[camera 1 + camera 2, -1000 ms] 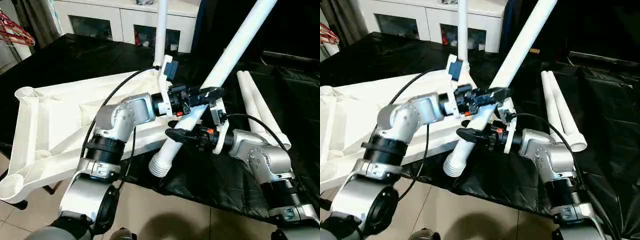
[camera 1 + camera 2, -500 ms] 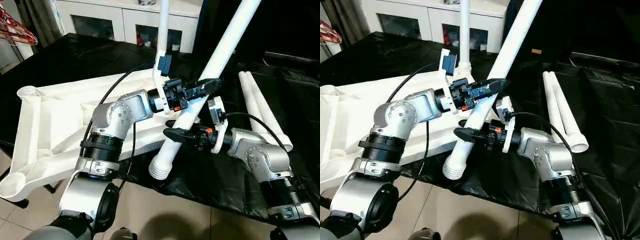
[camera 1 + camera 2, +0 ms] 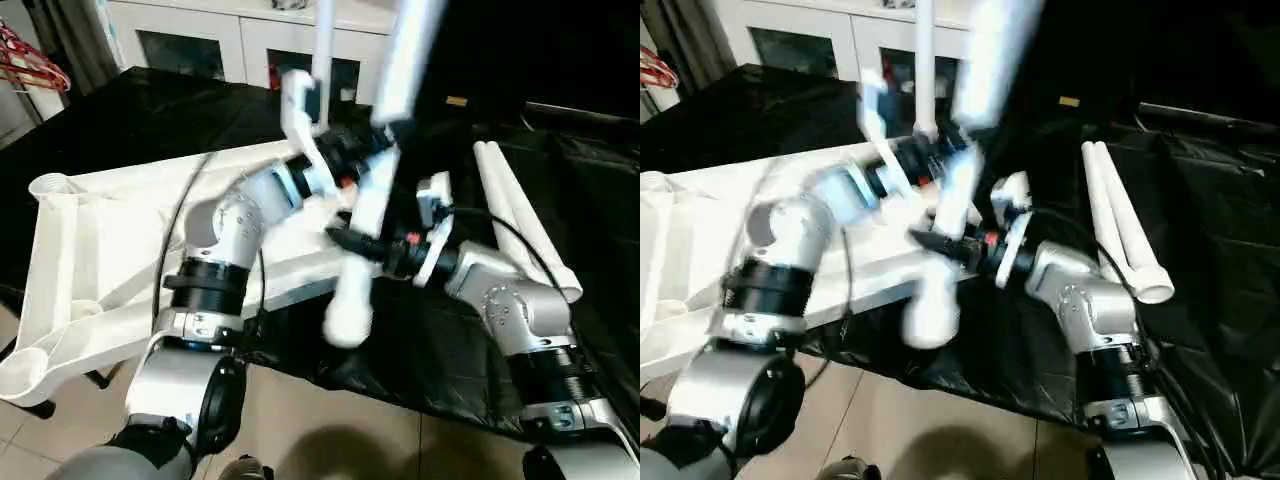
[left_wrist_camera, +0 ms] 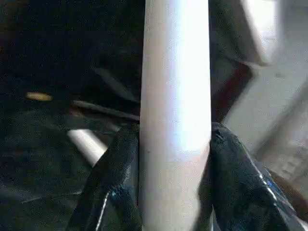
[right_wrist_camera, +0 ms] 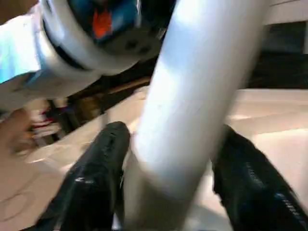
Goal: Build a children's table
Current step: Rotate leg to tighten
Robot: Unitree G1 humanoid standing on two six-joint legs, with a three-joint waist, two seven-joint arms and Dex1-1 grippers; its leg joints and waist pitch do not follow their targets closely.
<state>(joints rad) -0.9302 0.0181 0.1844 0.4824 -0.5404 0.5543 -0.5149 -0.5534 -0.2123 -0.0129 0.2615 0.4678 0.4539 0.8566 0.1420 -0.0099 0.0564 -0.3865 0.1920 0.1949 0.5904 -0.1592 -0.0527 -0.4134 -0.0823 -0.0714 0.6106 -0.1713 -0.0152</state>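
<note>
Writing: none legible on any part.
Held leg (image 3: 372, 190): steeply tilted, wide end over the black cloth's (image 3: 440, 350) near edge.
Left gripper (image 4: 174, 144): clamped on that leg.
Right gripper (image 5: 168, 159): fingers flank the leg; grip cannot be told.
Tabletop (image 3: 90, 250): upside down, corner sockets overhanging left.
Spare legs (image 3: 520, 215): paired, right.
Far: upright leg (image 3: 322, 45), cabinet (image 3: 200, 40).
</note>
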